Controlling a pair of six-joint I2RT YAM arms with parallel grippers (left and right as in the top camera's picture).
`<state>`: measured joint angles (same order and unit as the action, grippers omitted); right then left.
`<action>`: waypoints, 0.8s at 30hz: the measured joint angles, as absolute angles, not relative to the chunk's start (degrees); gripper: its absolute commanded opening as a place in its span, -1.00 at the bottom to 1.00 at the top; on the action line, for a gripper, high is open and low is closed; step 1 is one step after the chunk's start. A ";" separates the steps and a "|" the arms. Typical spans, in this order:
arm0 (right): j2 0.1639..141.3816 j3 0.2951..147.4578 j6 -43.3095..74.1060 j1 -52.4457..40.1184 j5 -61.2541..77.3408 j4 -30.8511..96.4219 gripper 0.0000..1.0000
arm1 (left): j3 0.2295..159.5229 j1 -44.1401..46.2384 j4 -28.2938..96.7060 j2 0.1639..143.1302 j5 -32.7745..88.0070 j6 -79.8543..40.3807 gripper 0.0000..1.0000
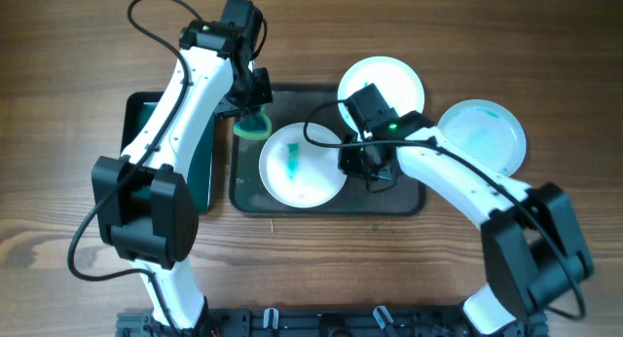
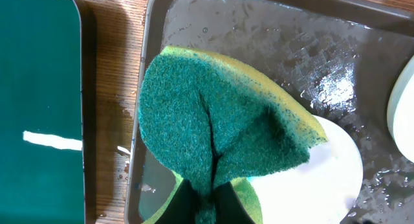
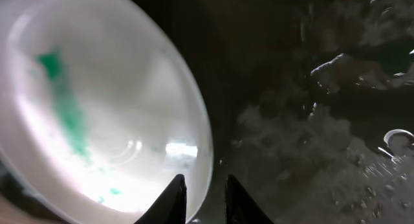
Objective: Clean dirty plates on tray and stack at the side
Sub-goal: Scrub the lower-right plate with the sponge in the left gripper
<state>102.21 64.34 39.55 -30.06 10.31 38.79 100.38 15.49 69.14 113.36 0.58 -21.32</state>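
Note:
A white plate with a teal smear lies in the dark grey tray. My right gripper is at its right rim. In the right wrist view the jaws straddle the rim of this plate and are not yet closed on it. My left gripper is shut on a folded green and yellow sponge, held just above the tray's far left corner beside the plate. The left wrist view shows the sponge in the jaws over the wet tray and the plate's edge.
A second white plate with no smear showing overlaps the tray's far rim. A third plate with a pale teal film sits on the table to the right. A narrow dark green tray lies left of the grey tray, under my left arm.

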 measured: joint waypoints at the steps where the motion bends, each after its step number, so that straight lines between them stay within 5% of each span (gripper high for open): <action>1: 104.57 64.34 39.13 -30.04 11.16 37.58 -0.60 | 100.38 15.49 69.14 113.36 0.58 -21.32 -0.92; 5: 108.36 64.40 38.09 -29.47 14.74 34.00 -0.92 | 100.38 15.51 69.17 113.36 0.58 -21.32 -0.92; 13: 109.21 64.42 38.09 -28.93 16.10 28.91 -0.91 | 95.44 17.26 66.74 113.34 0.93 -21.32 -0.92; 24: 109.47 64.42 38.24 -28.93 16.43 28.23 -0.91 | 67.00 23.57 37.10 108.97 4.64 -24.27 -0.92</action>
<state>109.47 64.42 38.24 -28.93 16.43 28.23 67.00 23.57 37.10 108.97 4.64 -24.27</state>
